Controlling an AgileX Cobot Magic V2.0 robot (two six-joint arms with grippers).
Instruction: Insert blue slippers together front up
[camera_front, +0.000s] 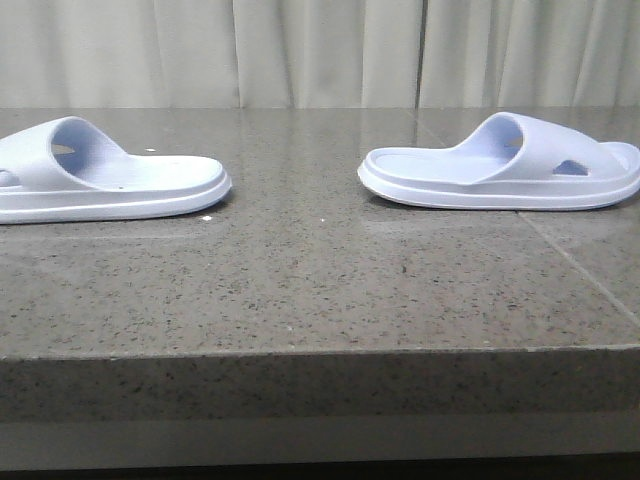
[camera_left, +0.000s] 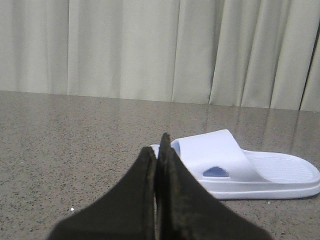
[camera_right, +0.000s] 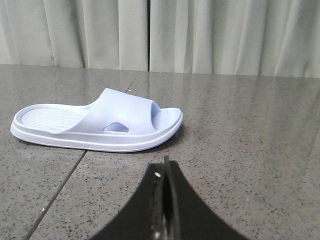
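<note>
Two pale lavender-blue slippers lie sole-down and apart on the grey stone table. In the front view one slipper (camera_front: 110, 180) is at the left, the other slipper (camera_front: 505, 165) at the right; their heel ends face each other. No gripper shows in the front view. My left gripper (camera_left: 159, 150) is shut and empty, with a slipper (camera_left: 240, 162) lying just beyond its tips. My right gripper (camera_right: 165, 170) is shut and empty, short of a slipper (camera_right: 100, 127) that lies ahead of it.
The grey speckled stone table (camera_front: 320, 290) has a front edge near the camera and a seam line (camera_front: 580, 275) at the right. Pale curtains (camera_front: 320, 50) hang behind the table.
</note>
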